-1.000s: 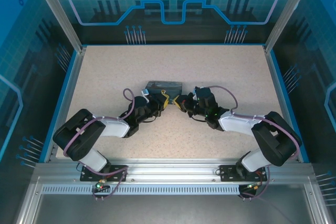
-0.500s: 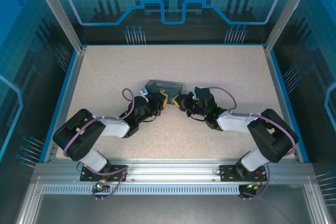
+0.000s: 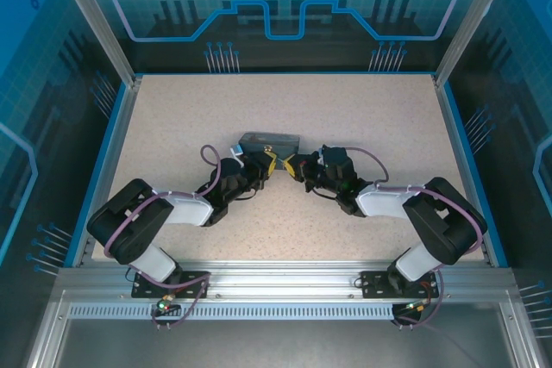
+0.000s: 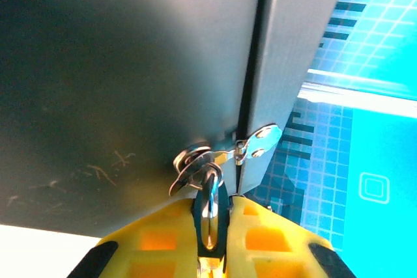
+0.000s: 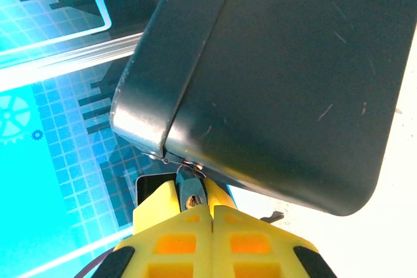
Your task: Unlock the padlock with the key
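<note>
The padlock [image 4: 210, 216], a small dark body with a silver shackle, hangs from the metal hasp [image 4: 259, 141] of the dark box [image 4: 130, 63]. My left gripper [image 4: 210, 205] is shut on the padlock, its yellow fingers [image 4: 163, 239] pressed to either side. From the right wrist, the padlock's bluish underside [image 5: 193, 190] shows beneath the box corner [image 5: 140, 118]. The golden key [image 5: 193, 202] sits at its keyhole, and my right gripper [image 5: 194, 194] is shut on it. From above, the left gripper [image 3: 272, 164] and right gripper [image 3: 294, 166] meet tip to tip at the front of the box [image 3: 267, 140].
The box lies mid-table on the speckled tabletop [image 3: 362, 109]. Blue-lit walls and aluminium posts [image 3: 93, 19] enclose the workspace. A small dark part of the left gripper shows beside the right fingers.
The right arm has crept slightly left toward the box, its elbow shifting with it. The left arm and the box hold still.
</note>
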You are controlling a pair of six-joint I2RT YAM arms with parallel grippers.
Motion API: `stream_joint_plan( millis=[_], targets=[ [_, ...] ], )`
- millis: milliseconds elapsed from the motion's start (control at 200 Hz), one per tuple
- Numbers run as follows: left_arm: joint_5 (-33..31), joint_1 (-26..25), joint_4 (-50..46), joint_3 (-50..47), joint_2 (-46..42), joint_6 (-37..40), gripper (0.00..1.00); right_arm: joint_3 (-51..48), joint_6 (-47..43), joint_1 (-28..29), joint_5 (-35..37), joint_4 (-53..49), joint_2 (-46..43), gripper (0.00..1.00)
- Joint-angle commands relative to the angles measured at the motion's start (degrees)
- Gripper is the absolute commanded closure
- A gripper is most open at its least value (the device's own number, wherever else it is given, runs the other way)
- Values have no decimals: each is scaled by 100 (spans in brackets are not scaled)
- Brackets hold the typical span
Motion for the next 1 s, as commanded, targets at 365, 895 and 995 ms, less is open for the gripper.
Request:
stream_joint_plan(
  millis=[365,895,995],
  targets=[
    [359,-270,517,24,136,-75,100,290,-14,173,-87,215,86,100],
    [512,-311,565,20,86,167,100,324,337,91,-286,892,778,100],
    [552,-314,516,12,57,228,100,346,351,57,-315,873,801,100]
  ],
)
